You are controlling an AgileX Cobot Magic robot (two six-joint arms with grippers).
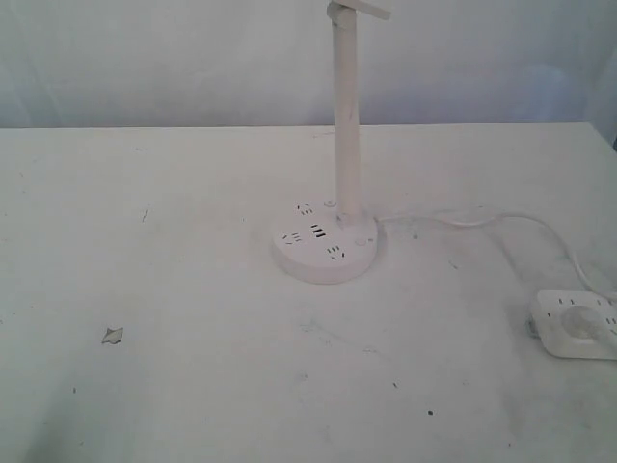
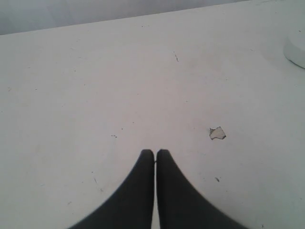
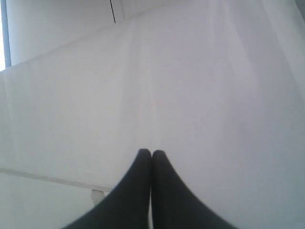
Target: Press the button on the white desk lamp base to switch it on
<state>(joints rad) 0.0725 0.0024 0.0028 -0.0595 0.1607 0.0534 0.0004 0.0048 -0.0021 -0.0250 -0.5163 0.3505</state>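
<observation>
The white desk lamp base [image 1: 325, 246] is a round disc with socket holes and dark USB slots, standing mid-table. Its thin white pole [image 1: 346, 125] rises out of the top of the exterior view. A small round button [image 1: 361, 242] shows on the base's right side, another [image 1: 329, 204] near the pole. Neither arm appears in the exterior view. My left gripper [image 2: 155, 152] is shut and empty above bare table, with an edge of the base [image 2: 296, 50] far off. My right gripper [image 3: 151, 153] is shut and empty, facing a pale wall.
A white squarish power strip [image 1: 576, 324] lies at the right table edge, its cord [image 1: 501, 220] running to the lamp base. A chipped spot [image 1: 113, 335] marks the table [image 1: 193, 386] at front left, also seen as a chip [image 2: 217, 133] near my left gripper.
</observation>
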